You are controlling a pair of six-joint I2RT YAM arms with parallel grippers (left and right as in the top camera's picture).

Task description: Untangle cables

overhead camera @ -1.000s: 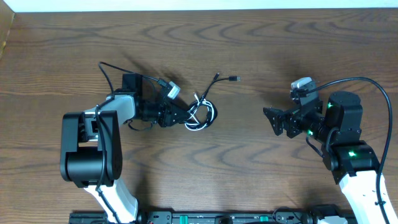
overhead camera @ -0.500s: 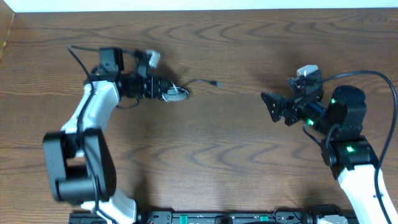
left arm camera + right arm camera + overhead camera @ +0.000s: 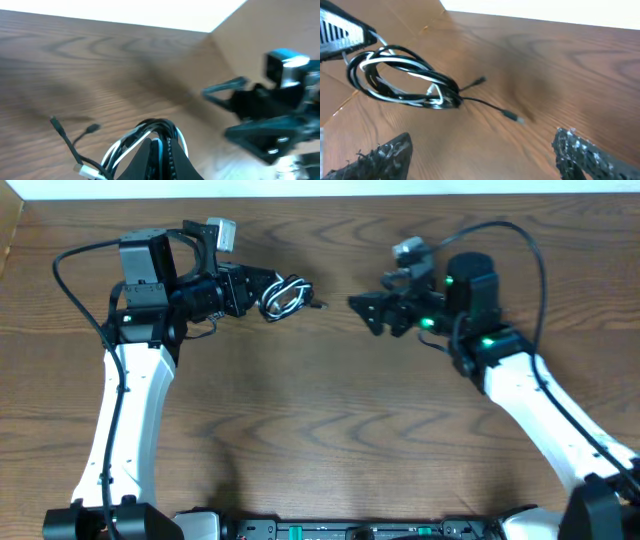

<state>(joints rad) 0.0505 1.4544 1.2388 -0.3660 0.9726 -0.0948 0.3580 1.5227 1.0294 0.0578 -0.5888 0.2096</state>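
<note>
Two cords (image 3: 288, 296) are dangling from the clamped left claw (image 3: 259, 292); the spread right claw (image 3: 362, 313) is risking pinching both, tightening knots

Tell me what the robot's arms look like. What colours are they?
Each arm, the left arm and the right arm, has long white tubes and chunky black joints. The left gripper and right gripper are black. Green lights glow on the right arm, and a thick black cable loops along it.
</note>
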